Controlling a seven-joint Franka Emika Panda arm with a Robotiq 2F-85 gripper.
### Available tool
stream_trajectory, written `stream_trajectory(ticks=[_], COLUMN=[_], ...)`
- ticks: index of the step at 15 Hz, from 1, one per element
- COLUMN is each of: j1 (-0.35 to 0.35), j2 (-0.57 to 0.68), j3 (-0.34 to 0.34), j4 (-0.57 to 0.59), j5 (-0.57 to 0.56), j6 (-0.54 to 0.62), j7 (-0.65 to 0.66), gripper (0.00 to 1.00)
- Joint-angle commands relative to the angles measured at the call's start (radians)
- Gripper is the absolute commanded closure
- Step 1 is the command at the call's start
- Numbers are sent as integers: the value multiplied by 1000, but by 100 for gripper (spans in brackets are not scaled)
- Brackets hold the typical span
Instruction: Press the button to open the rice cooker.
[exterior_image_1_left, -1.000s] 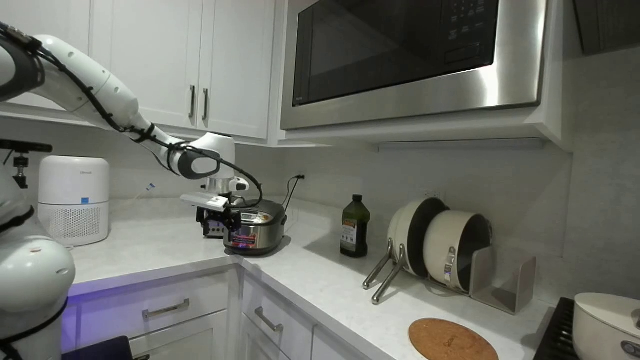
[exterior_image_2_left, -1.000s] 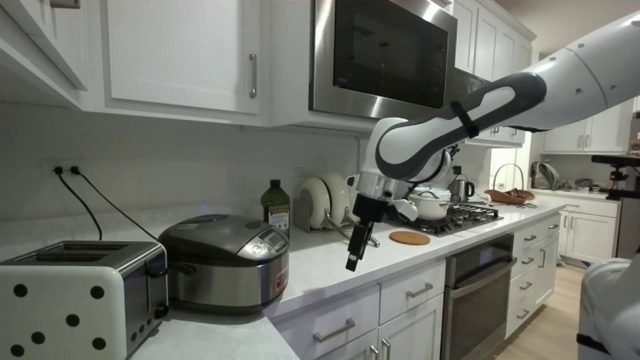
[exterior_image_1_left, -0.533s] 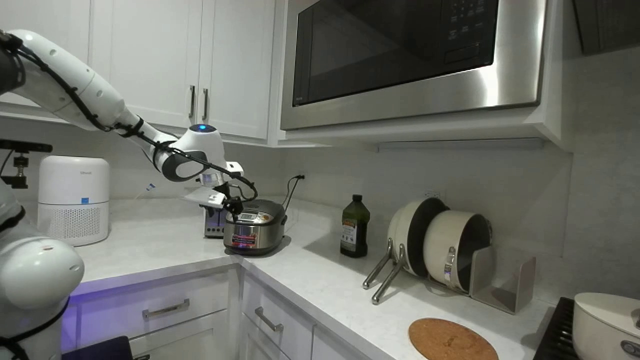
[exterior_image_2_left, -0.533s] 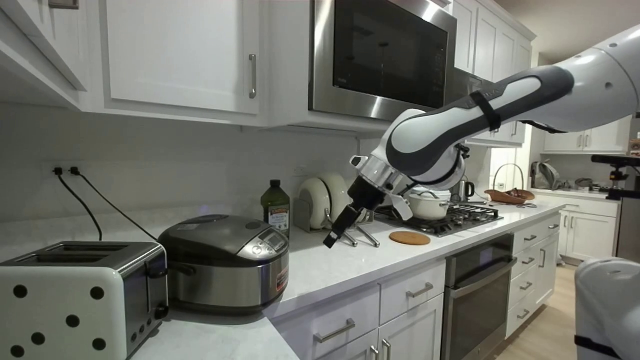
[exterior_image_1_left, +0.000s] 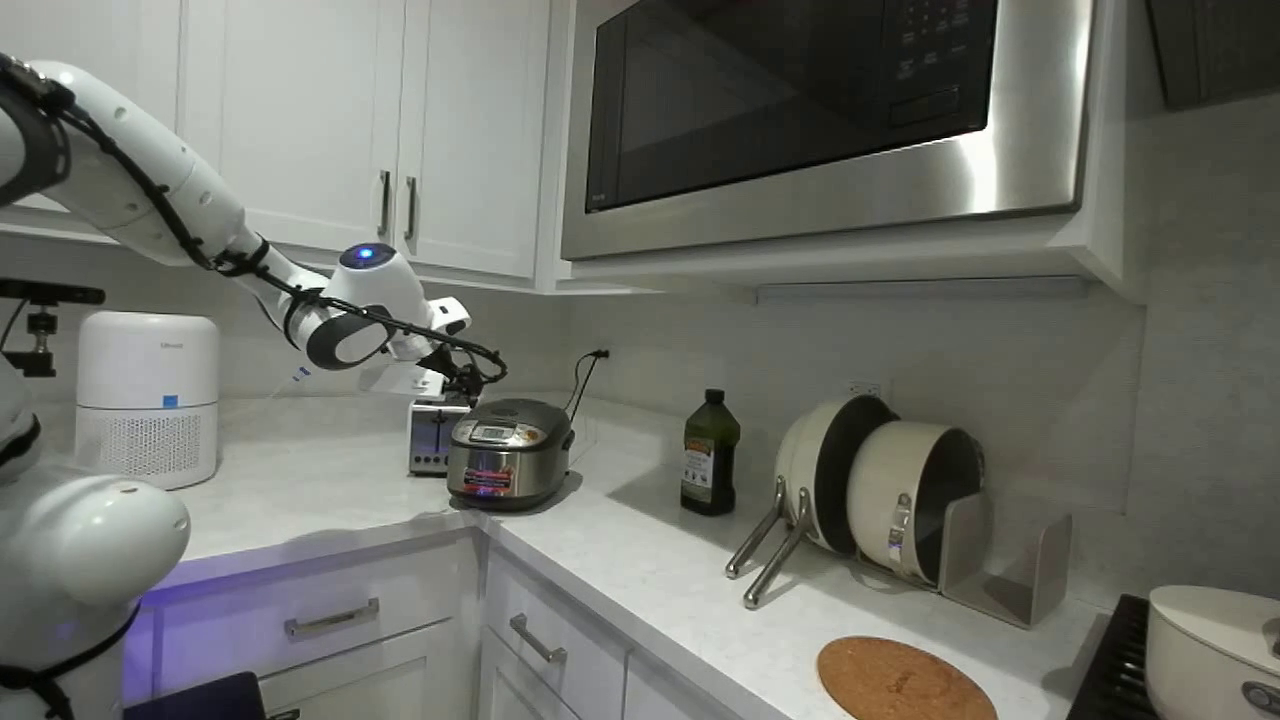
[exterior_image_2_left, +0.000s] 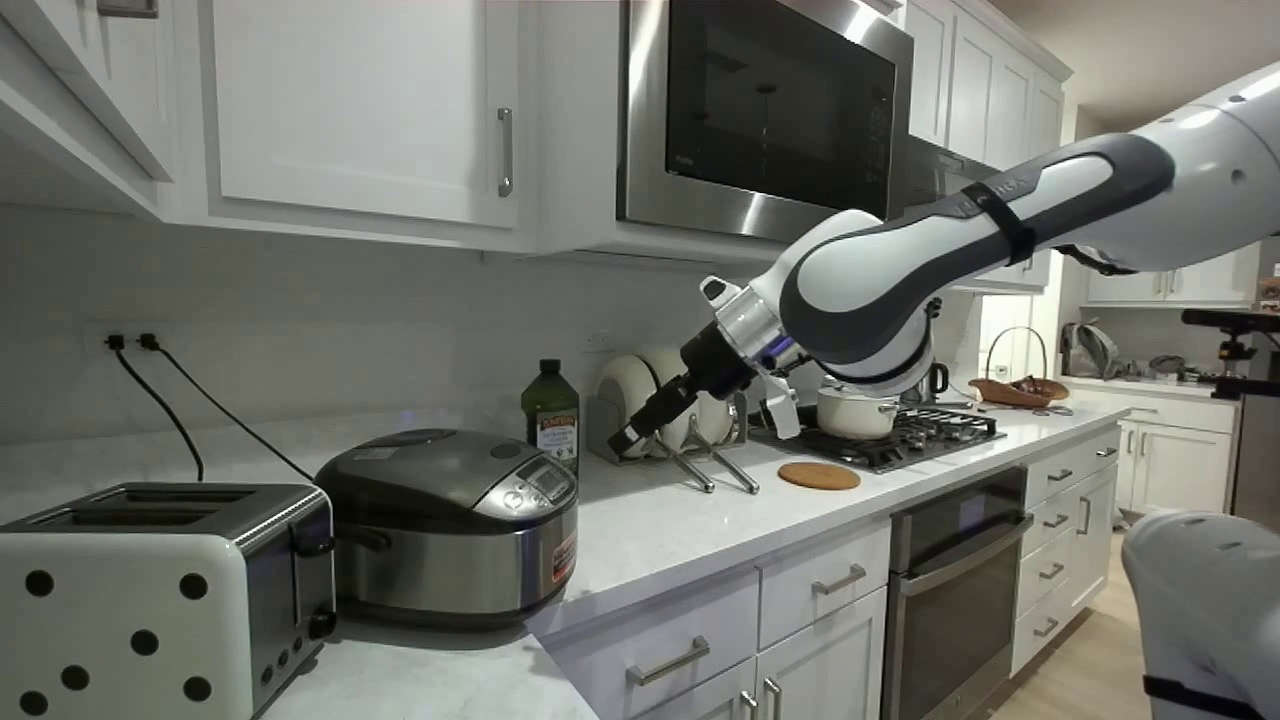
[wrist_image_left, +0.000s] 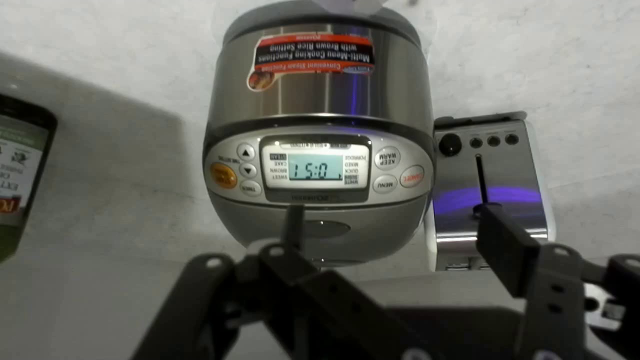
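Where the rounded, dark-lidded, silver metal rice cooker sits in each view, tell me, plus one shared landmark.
In an exterior view: rice cooker, lower half, left of centre.
In an exterior view: rice cooker, lower left, larger.
Wrist view: rice cooker, upper centre, lettering upside down.
Shared landmark: boxy white toaster with shiny silver end, left of it in both exterior views, right in wrist view.
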Motion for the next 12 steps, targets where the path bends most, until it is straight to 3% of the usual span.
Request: stream_trajectory(ticks=[1, 8, 9, 12], j1=[102, 140, 139, 140], j2=[19, 117, 137, 206], j3=[-70, -85, -83, -80], j4=[3, 50, 59, 93], j5=[-50, -48, -50, -47], j6=[99, 201, 220, 265], j7=[-12, -94, -95, -93], gripper=[41, 95, 100, 100])
